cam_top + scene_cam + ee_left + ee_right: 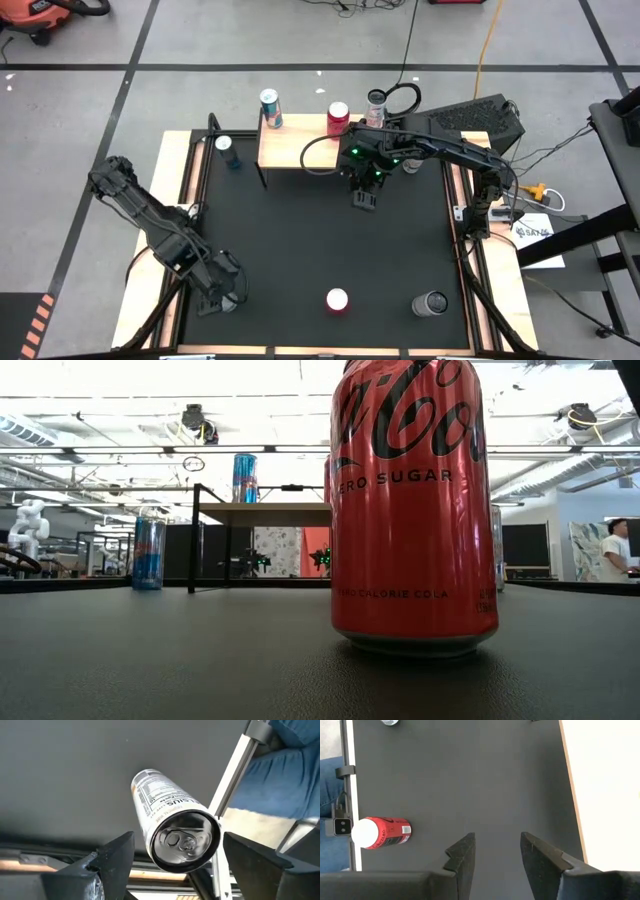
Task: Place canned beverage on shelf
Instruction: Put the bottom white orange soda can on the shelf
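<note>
My right pincer (364, 199) hangs over the dark counter (300, 250) just in front of the shelf (290, 150), its fingers apart and holding nothing; the right wrist view shows only bare mat between them. On the shelf stand three cans: a blue-and-white can (270, 108) toward its left end, a red can (338, 118) near the middle, and a silver-topped can (376, 108) close to its right end, partly behind my arm. These I judge as placed. A blue can (227, 151) stands on the counter just left of the shelf, beside its black leg. Well away from the shelf, near the counter's front edge, a red cola can (337, 301) stands upright and a grey can (431, 304) stands to its right. My left pincer (225, 292) waits left of the red cola can, wide open and empty. By my reading, the task is partly done: three cans are shelved, the rest remain on the counter, and no can is in hand.
</note>
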`<action>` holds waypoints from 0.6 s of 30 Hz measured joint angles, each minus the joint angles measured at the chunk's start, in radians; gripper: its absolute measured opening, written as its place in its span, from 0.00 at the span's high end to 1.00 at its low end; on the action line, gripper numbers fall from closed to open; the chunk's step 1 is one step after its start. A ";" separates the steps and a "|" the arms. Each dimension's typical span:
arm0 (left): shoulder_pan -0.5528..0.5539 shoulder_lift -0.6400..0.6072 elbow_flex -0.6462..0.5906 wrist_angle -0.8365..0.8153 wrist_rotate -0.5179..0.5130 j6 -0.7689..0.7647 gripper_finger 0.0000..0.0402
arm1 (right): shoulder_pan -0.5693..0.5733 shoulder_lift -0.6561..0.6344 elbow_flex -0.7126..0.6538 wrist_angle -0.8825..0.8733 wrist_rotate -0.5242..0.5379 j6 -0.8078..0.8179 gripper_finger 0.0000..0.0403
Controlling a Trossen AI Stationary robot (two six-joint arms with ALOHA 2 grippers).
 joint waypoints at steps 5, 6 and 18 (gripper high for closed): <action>-0.019 -0.058 0.001 -0.020 -0.099 0.009 0.25 | 0.000 0.000 0.000 0.009 0.000 0.000 0.64; -0.023 -0.075 0.002 -0.019 -0.124 -0.002 0.25 | 0.000 0.000 0.000 0.010 0.000 0.000 0.64; -0.219 -0.189 0.002 -0.015 -0.492 -0.156 0.25 | 0.000 0.000 0.000 0.010 0.000 0.002 0.64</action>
